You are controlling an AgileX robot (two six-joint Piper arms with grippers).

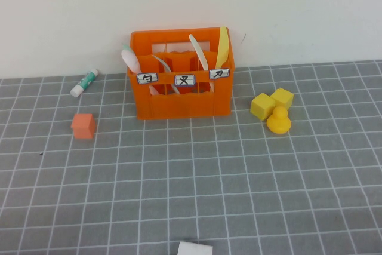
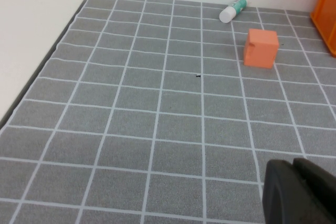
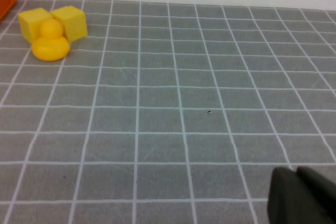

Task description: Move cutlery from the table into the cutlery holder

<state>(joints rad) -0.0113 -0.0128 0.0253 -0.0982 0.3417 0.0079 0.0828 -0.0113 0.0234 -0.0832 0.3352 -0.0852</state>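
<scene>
The orange cutlery holder (image 1: 182, 98) stands upright at the back middle of the grey grid mat. Inside it are a white spoon (image 1: 130, 59) in the left slot, white pieces (image 1: 199, 51) in the middle, and a yellow knife (image 1: 222, 46) in the right slot. I see no loose cutlery on the table. My left gripper (image 2: 296, 169) is shut and empty, low over the mat's left side, outside the high view. My right gripper (image 3: 294, 172) is shut and empty over the right side, also outside the high view.
A white-and-green glue stick (image 1: 84, 82) and an orange cube (image 1: 83, 126) lie left of the holder. Two yellow cubes (image 1: 262, 106) and a yellow duck (image 1: 278, 120) sit to its right. A white object (image 1: 195, 248) shows at the front edge.
</scene>
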